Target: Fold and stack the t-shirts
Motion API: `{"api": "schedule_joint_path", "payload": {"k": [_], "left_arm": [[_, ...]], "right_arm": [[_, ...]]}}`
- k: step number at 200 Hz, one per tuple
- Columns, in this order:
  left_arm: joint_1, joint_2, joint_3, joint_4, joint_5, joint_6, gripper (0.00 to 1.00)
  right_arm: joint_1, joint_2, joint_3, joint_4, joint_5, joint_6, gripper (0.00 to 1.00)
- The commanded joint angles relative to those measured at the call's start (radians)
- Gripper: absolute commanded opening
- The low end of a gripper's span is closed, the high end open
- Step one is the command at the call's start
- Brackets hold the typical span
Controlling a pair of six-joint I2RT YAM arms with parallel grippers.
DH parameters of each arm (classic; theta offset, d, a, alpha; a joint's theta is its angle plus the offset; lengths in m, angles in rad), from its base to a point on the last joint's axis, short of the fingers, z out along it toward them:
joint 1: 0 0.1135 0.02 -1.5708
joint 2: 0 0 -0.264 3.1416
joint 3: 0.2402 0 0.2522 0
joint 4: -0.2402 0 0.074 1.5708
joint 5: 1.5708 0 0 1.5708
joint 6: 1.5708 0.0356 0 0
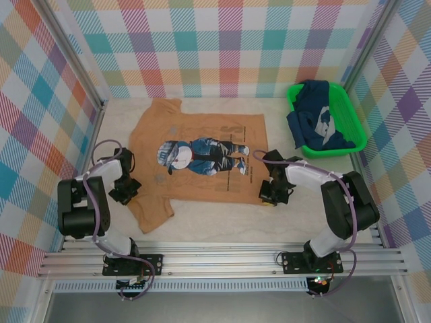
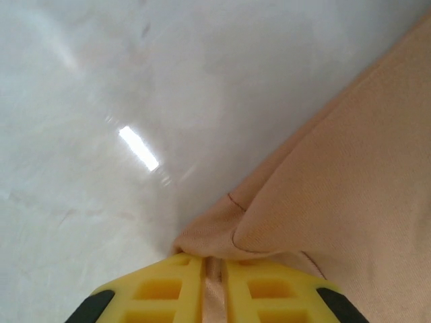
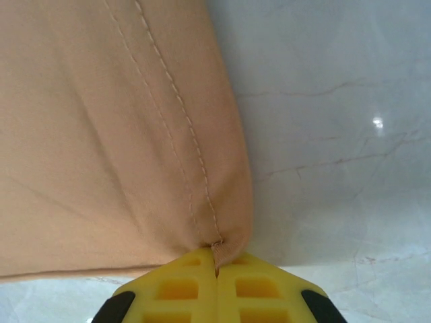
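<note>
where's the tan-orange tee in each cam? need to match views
Top external: tan-orange t-shirt spread flat mid-table, left claw and right claw at its ends.
Left wrist: right side and bottom, fold pinched in the left claw.
Right wrist: upper left, stitched hem corner pinched in the right claw.
Shared landmark: pale table top beside the cloth.

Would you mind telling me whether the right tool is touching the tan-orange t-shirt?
Touching. The right wrist view shows the right tool closed on the hemmed corner of the tan-orange t-shirt, with cloth pinched between its yellow fingers.
</note>
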State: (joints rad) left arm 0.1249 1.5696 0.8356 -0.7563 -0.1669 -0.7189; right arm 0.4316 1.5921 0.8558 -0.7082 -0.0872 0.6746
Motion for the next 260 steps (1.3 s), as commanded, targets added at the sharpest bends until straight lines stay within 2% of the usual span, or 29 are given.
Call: {"api": "schedule_joint_path", "payload": {"k": [1,24,43,68,93,118,135,151,185,227,239,253,260], "left_arm": [[-0.002,-0.023,-0.053,-0.034,0.022,-0.043,0.15],[-0.002,-0.101,0.026,-0.09,-0.003,-0.043,0.17],[-0.003,-0.132,0.13,-0.102,-0.002,-0.054,0.23],[-0.002,-0.048,0.26,-0.038,0.061,-0.072,0.25],[-0.004,0.132,0.372,0.094,0.188,-0.112,0.25],[-0.011,0.301,0.475,0.177,0.245,-0.148,0.24],[-0.01,0.397,0.562,0.183,0.247,-0.14,0.24],[0.001,0.475,0.637,0.119,0.199,-0.122,0.23],[0.079,0.526,0.597,0.09,0.163,-0.132,0.21],[0.15,0.49,0.521,0.076,0.142,-0.134,0.2],[0.151,0.476,0.51,0.101,0.172,-0.134,0.21],[0.139,0.456,0.508,0.155,0.257,-0.135,0.26],[0.123,0.445,0.526,0.146,0.265,-0.134,0.28]], "right_arm": [[0.002,-0.026,-0.009,-0.007,-0.001,0.02,0.16],[0.005,-0.106,0.026,-0.042,0.066,0.02,0.33],[0.004,-0.173,0.065,-0.052,0.111,0.016,0.39],[0.003,-0.166,0.127,0.018,0.099,0.002,0.35],[0.001,-0.067,0.201,0.138,0.086,-0.004,0.28],[-0.001,0.041,0.23,0.316,0.114,0.005,0.29],[-0.004,0.12,0.259,0.431,0.111,0.0,0.3],[-0.014,0.215,0.329,0.433,0.093,0.015,0.3],[-0.016,0.394,0.498,0.328,0.012,0.031,0.29],[-0.008,0.447,0.567,0.279,-0.009,0.023,0.31],[-0.008,0.449,0.582,0.26,0.005,0.013,0.32],[-0.013,0.469,0.603,0.233,0.007,0.001,0.32],[-0.016,0.486,0.617,0.22,-0.002,-0.001,0.32]]}}
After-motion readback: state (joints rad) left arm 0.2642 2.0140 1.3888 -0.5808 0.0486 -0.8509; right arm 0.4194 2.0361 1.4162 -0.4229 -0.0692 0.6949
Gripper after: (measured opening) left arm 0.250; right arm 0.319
